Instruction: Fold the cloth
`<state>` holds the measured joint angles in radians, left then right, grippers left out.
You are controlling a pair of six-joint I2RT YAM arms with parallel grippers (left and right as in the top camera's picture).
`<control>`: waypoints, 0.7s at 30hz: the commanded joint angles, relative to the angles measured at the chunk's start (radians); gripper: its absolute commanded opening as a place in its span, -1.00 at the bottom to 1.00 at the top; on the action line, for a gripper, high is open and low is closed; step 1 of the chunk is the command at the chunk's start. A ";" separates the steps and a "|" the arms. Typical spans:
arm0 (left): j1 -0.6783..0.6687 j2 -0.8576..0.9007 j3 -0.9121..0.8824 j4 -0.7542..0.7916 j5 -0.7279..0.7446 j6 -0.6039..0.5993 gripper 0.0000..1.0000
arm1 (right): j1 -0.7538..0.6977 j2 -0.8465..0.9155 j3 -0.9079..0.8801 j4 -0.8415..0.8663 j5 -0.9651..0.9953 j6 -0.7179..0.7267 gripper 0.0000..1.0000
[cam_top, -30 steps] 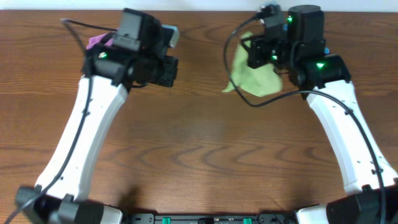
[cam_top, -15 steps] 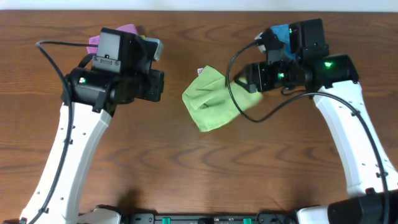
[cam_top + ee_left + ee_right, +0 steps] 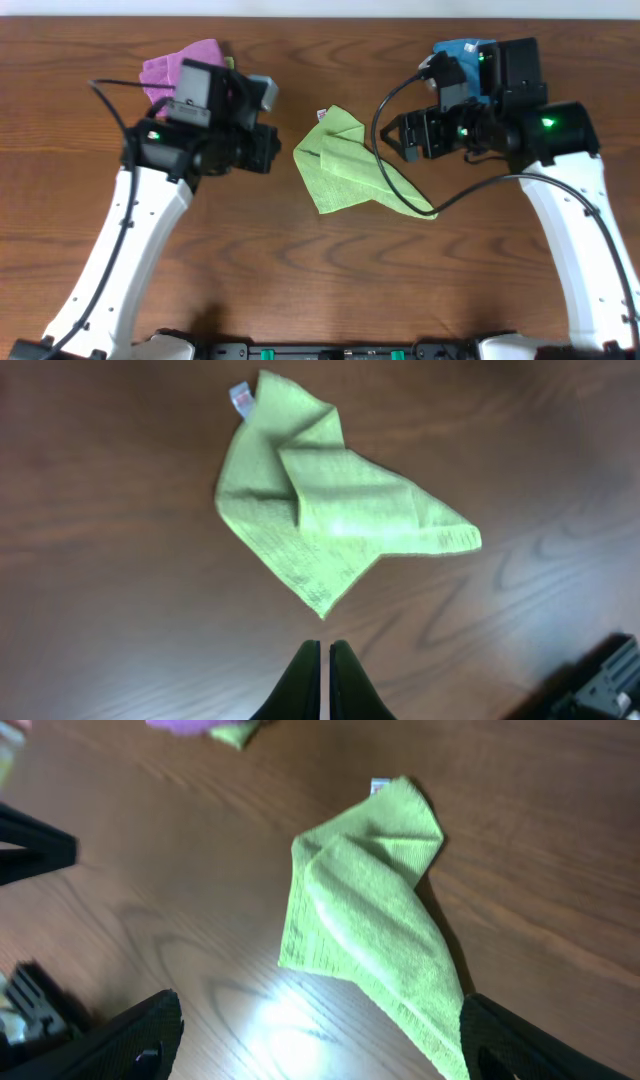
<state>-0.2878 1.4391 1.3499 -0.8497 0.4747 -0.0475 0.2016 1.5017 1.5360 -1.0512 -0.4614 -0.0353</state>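
loosely crumpled, cloth (image 3: 350, 165) lies between closed left pincer (image 3: 325, 655) and wide-spread right pincer (image 3: 315, 1020) — purple cloth (image 3: 170, 68), blue cloth (image 3: 462, 48) beyond.

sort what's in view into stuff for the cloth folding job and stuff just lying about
For the job:
- green cloth, crumpled, partly doubled over itself

Just lying about:
- purple-pink cloth, far left
- blue cloth, far right, partly hidden

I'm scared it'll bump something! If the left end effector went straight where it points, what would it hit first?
Probably the lime-green cloth: the shut left end effector points at its nearest corner, with only table between. How high it hangs is unclear.
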 commanded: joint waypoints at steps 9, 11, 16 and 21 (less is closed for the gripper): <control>0.022 -0.003 -0.210 0.098 0.024 -0.098 -0.88 | 0.101 0.201 -0.084 0.046 0.022 -0.116 0.57; 0.065 -0.008 -0.210 0.094 0.021 -0.107 -0.88 | 0.135 0.226 -0.084 0.068 0.051 -0.116 0.57; 0.245 -0.122 -0.232 0.091 0.147 -0.052 -0.88 | 0.249 0.248 -0.084 0.139 0.202 -0.116 0.61; 0.301 -0.324 -0.376 0.105 0.151 -0.027 -0.88 | 0.307 0.259 -0.084 0.208 0.280 -0.089 0.61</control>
<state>0.0086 1.1954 1.0443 -0.7536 0.5930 -0.1074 0.4896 1.7504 1.4551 -0.8566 -0.2562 -0.1318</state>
